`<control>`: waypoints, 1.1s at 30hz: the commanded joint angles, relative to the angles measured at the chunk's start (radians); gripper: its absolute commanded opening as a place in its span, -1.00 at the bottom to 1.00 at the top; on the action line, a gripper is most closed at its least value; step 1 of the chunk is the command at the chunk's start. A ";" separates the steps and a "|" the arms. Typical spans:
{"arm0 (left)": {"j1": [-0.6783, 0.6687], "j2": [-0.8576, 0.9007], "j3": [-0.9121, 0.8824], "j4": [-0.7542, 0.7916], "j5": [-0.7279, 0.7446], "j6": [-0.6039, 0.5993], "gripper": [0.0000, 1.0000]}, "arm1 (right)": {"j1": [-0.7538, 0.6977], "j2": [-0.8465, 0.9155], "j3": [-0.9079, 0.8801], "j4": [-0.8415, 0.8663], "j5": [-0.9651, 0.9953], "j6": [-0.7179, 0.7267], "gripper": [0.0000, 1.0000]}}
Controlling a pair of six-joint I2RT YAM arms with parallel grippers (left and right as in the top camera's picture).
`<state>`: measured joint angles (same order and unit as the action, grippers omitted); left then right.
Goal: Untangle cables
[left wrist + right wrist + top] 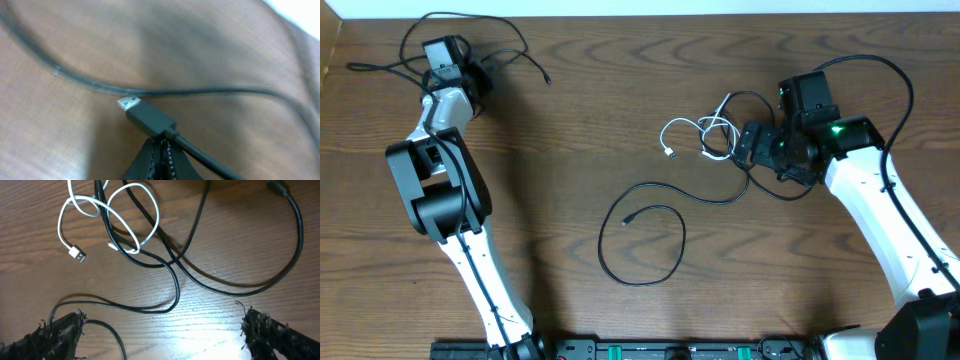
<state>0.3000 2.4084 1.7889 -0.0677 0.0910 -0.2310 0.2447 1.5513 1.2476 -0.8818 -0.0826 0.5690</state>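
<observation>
Left wrist view blurring. Left jaws pressing together, pinching black cable [200,152] just behind plug [149,118], upper left of overhead frame. Second black strand [210,91] arcing behind, ends cut off; same cable or not, cannot tell. Right jaws standing spread, gripping nothing; fingertips [60,330] cut off at bottom corners. White cable [61,222] looping over black strands, centre right of overhead frame; crossings hard to follow. Long black cable [682,240] curling on surface [570,130], frame centre. Count: three cables, two black, one white.

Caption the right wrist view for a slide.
Open right pincer by the white cable tangled with a black cable.
</observation>
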 commanded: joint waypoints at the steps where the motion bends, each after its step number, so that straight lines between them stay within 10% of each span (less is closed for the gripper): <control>1: -0.003 0.010 0.011 0.068 0.103 0.020 -0.85 | 0.006 0.006 -0.003 -0.012 0.001 -0.002 0.98; 33: -0.146 -0.340 0.070 -0.268 0.214 0.103 -0.38 | 0.006 0.006 -0.003 -0.018 0.001 -0.002 0.99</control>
<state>0.1715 2.0174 1.8683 -0.3084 0.3538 -0.1352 0.2447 1.5513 1.2476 -0.8997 -0.0826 0.5690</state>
